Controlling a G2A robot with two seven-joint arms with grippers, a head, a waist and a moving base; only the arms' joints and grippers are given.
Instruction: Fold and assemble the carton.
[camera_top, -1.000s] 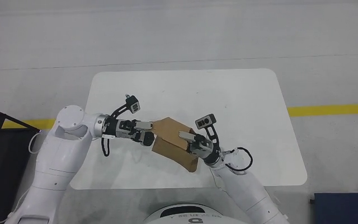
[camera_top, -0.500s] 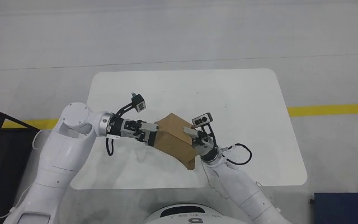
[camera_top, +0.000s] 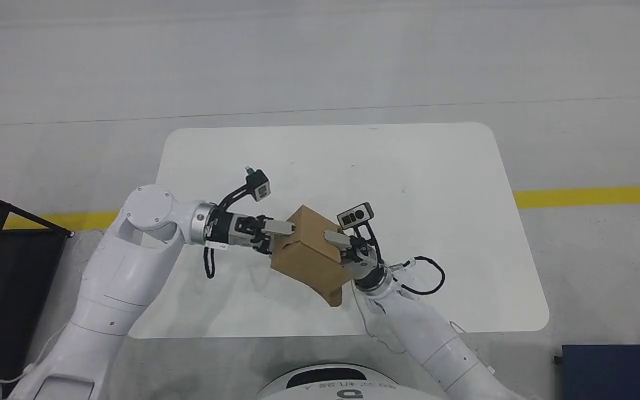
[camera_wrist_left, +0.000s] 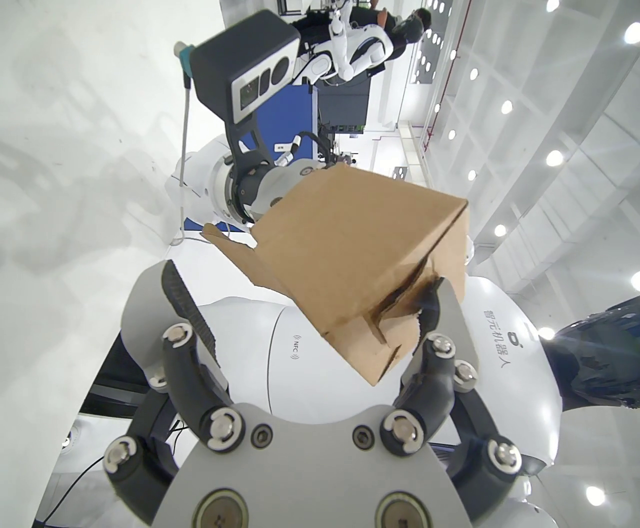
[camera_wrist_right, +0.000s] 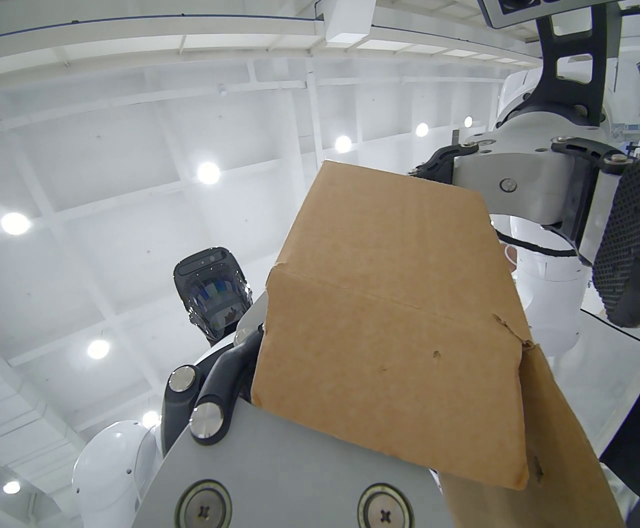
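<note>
Right hand (camera_top: 341, 246) grips carton (camera_top: 308, 258); left hand (camera_top: 283, 232) spread at its edge, above table (camera_top: 440, 180).

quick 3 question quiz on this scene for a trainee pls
1. True or false: the carton lies flat and unfolded on the table.
2. The left gripper is: A) open, one finger touching the carton's edge; B) shut on the carton; C) shut, holding nothing.
3. Fill in: the gripper that grips the carton is the ___ one.

Key: 1 false, it is folded into a box shape; 2 A; 3 right, the right gripper.
</note>
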